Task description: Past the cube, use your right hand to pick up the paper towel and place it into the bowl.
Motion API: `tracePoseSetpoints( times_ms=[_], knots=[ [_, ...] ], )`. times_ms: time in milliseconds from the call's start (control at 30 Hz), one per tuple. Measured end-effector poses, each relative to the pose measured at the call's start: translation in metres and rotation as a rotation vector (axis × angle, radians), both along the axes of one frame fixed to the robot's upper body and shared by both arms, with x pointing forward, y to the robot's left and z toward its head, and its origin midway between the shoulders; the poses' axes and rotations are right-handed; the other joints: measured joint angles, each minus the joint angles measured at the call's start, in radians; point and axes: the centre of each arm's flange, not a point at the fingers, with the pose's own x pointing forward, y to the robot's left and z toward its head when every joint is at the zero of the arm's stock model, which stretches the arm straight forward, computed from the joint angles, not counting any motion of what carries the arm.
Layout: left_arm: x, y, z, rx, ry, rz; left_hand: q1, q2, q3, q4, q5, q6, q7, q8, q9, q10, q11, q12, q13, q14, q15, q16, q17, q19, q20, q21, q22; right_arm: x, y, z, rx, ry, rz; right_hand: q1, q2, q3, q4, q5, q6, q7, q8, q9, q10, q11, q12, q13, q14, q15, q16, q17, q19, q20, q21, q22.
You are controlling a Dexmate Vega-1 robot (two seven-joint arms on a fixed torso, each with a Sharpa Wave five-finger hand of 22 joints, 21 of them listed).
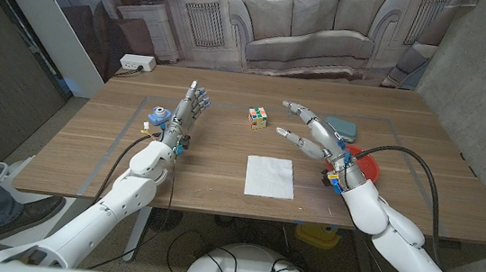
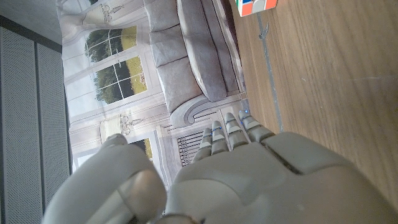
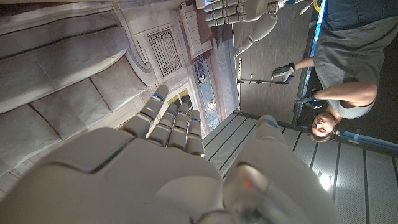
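— Paper towel (image 1: 270,176): where does it sit relative to the right hand (image 1: 318,136)?

— Flat on the wooden counter (image 1: 87,151), near the front edge and about midway between the two arms. The right hand hovers behind it and off to the robot's right, fingers spread and holding nothing. The towel lies toward the robot and inward from that hand.

— And the left hand (image 1: 182,113)?

— Raised over the counter's left part, fingers straight and apart, empty too. It looks somewhat farther from the towel than the right hand is, so the right is the nearer one, as the task wants.

— Long axis?

— Hardly any. It is a nearly square white sheet, edges roughly in line with the counter's edges. Thin, soft, lying flush, so I judge a pinch at an edge or a bunching of the sheet would be needed.

— The cube (image 1: 258,117)?

— Small, hard, multicoloured puzzle cube, well behind the towel.

— The bowl?

— A red rounded rim (image 1: 368,165) shows just behind the right wrist, mostly hidden by the arm; I take it for the bowl. A flat teal thing (image 1: 344,125) lies beyond it.
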Motion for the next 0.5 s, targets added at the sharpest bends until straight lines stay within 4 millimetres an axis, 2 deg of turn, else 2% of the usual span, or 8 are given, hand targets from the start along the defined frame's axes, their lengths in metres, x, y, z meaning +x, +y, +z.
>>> tracePoseSetpoints(
  times_ms=[500],
  knots=[
    [-0.0015, 0.0025, -0.0016, -0.009, -0.005, 0.003, 0.000, 0.000, -0.004, -0.004, 0.000, 0.006, -0.006, 0.000, 0.000, 0.000, 0.000, 0.000, 0.000, 0.000, 0.000, 0.000, 0.000, 0.000, 0.000, 0.000, 0.000, -0.0023, 0.0057, -0.0053, -0.059, -0.012, -0.041, 0.005, -0.005, -0.003, -0.005, 0.000, 0.003, -0.003, 0.000, 0.000, 0.000, 0.000, 0.000, 0.000, 0.002, 0.002, 0.000, 0.000, 0.000, 0.000, -0.005, 0.000]
  ],
)
